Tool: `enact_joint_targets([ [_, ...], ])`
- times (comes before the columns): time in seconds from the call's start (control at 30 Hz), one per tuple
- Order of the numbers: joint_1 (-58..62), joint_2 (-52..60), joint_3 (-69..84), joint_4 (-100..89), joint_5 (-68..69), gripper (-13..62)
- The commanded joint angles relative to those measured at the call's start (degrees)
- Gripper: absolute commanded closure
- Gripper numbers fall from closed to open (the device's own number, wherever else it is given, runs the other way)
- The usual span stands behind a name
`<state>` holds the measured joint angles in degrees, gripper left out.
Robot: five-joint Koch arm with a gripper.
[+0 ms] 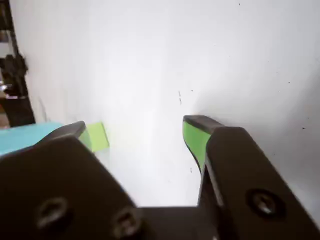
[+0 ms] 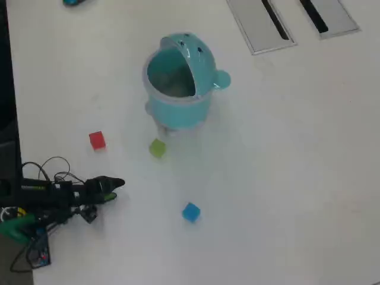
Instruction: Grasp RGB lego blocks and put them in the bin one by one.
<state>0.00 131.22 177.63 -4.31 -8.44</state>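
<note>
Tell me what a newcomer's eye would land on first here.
In the overhead view, the teal bin stands at upper centre with its lid flipped open. Three cubes lie apart on the white table below it: red, yellow-green, blue. The gripper waits at lower left, jaws open in the wrist view.

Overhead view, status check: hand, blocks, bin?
Hand open, empty, low over the table. Red block, yellow-green block and blue block all on the table, none binned. Bin lid up, nothing blocking the way.
</note>
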Motion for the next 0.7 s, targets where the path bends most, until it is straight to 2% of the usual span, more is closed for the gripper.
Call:
enact_joint_targets([
  [0.0, -0.09, 3.69, 4.04, -2.29, -0.70, 14.9],
  [0.67, -3.08, 3.69, 3.43, -28.39, -3.69, 15.6],
])
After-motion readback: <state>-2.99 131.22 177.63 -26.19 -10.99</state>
